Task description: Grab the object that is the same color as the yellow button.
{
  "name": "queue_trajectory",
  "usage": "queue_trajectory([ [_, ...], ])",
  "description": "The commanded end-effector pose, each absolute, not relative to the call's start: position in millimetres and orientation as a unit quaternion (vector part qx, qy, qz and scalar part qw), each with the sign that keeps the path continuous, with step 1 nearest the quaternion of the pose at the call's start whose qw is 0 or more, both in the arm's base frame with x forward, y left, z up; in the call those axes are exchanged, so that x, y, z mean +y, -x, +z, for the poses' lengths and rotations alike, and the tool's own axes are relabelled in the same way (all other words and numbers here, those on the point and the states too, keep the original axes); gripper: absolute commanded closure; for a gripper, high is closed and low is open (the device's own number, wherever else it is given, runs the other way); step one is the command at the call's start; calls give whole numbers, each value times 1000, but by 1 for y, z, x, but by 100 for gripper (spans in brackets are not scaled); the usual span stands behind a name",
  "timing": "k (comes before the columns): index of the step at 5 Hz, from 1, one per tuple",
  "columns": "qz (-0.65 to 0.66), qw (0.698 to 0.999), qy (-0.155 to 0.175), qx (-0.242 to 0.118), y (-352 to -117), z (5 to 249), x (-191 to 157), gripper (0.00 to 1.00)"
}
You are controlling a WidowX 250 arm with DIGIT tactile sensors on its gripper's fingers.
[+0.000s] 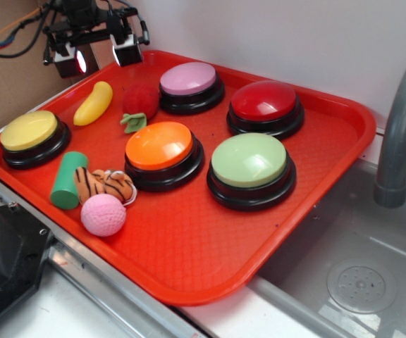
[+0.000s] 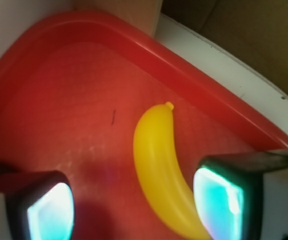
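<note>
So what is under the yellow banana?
The banana lies directly on the bare floor of the red tray, with the open tool above it. The patch beneath the banana itself is covered.

In the wrist view, the lower end of the banana (image 2: 159, 170) runs off the bottom edge, partly behind the right pad of the claw (image 2: 134, 205). Both pads are cut off by the frame. In the exterior view, the faucet (image 1: 400, 127) is cropped at the right edge.
</note>
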State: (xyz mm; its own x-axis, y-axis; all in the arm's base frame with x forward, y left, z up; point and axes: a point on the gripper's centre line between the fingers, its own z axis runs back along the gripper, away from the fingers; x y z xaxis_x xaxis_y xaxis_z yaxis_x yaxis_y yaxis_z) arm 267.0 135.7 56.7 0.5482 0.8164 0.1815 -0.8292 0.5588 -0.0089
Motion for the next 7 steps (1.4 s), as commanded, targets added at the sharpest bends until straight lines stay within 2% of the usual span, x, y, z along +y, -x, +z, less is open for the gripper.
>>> queue_trajectory([
  [1, 484, 871, -15, -86, -257, 32, 155, 0],
  [2, 493, 866, -15, -88, -257, 21, 153, 63],
  [3, 498, 861, -10, -105, -257, 23, 151, 100],
  [4, 466, 879, -10, -105, -260, 31, 149, 100],
  [5, 391, 915, -25, -96, -267, 58, 147, 100],
  [6, 275, 958, -5, -75, -274, 91, 127, 100],
  [7, 169, 981, 21, -92, -262, 118, 91, 100],
])
